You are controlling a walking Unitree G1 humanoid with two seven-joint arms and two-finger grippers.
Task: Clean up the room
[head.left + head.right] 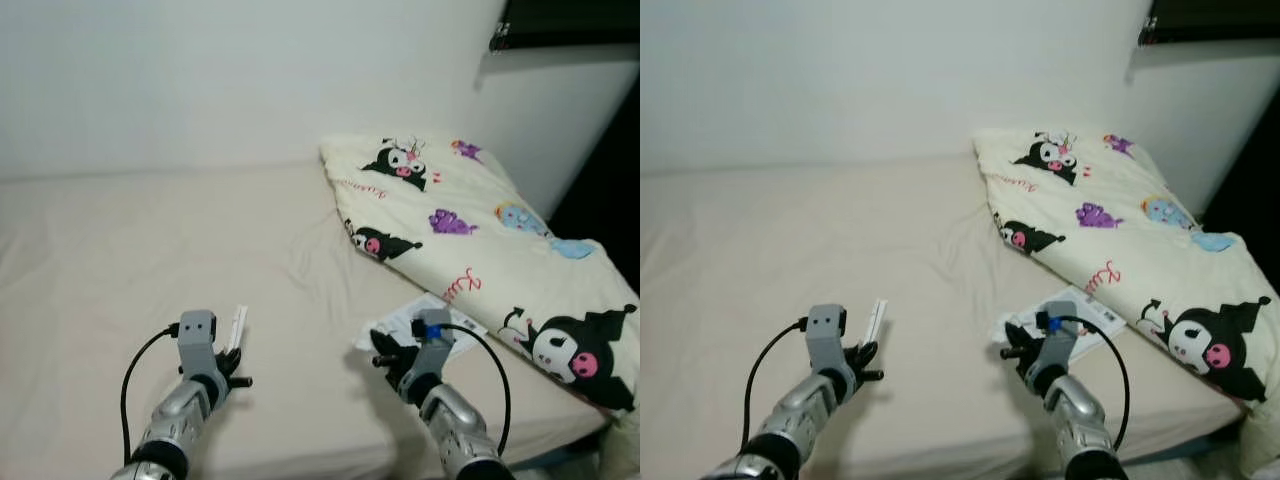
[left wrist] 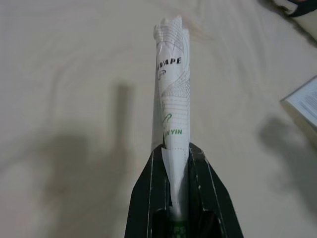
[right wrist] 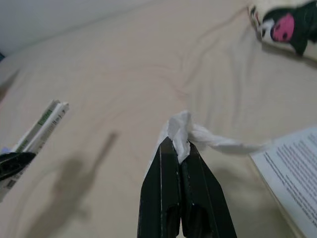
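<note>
A folded white paper packet [image 2: 172, 99] with green and black print stands up from my left gripper [image 2: 176, 153], which is shut on its lower end. In the left eye view this gripper [image 1: 232, 368] hovers low over the bed's front left part, the packet [image 1: 237, 328] sticking up. My right gripper [image 3: 179, 146] is shut on a crumpled white tissue [image 3: 198, 133] that trails toward a printed sheet [image 3: 292, 168]. It [image 1: 385, 352] hangs well above the bed's front right part, beside that sheet [image 1: 430, 318].
The beige bed [image 1: 150, 250] stretches back to a white wall. A folded cream blanket with cartoon characters [image 1: 480, 240] lies along the right side, reaching the front right corner. The bed's front edge runs just below my arms.
</note>
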